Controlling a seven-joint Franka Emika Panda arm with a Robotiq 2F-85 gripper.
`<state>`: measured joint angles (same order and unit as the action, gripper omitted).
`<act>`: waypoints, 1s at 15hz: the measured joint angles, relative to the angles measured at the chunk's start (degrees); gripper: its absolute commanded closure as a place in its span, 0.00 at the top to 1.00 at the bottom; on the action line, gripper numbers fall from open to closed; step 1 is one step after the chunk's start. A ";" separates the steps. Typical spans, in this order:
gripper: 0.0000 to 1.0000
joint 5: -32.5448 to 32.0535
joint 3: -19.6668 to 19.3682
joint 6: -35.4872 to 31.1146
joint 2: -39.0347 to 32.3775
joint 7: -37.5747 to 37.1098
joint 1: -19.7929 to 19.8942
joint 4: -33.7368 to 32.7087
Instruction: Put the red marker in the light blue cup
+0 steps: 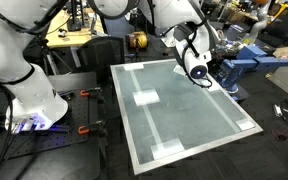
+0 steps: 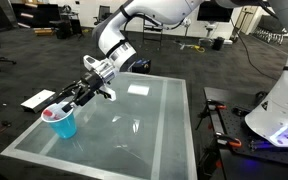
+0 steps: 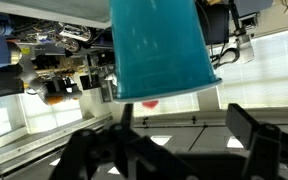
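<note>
Your table (image 2: 149,125) has a smooth, glossy glass-like top that mirrors the room. The cup (image 3: 159,45) looks like smooth cyan plastic with a soft sheen. The arm (image 2: 159,12) has a glossy white shell; the hand (image 2: 64,101) is matt black.

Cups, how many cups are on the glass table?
1. The light blue cup stands near a corner of the glass table, close by the gripper. No other shows; the arm could hide one.
</note>
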<state>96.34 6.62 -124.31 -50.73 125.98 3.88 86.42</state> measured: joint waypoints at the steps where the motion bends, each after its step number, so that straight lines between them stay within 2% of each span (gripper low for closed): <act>1: 1.00 0.01 0.00 0.00 0.00 0.05 -0.03 -0.05; 15: 1.00 1.82 0.00 0.00 3.10 7.37 -1.48 -0.33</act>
<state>98.16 6.62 -124.31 -47.63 133.35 2.40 86.09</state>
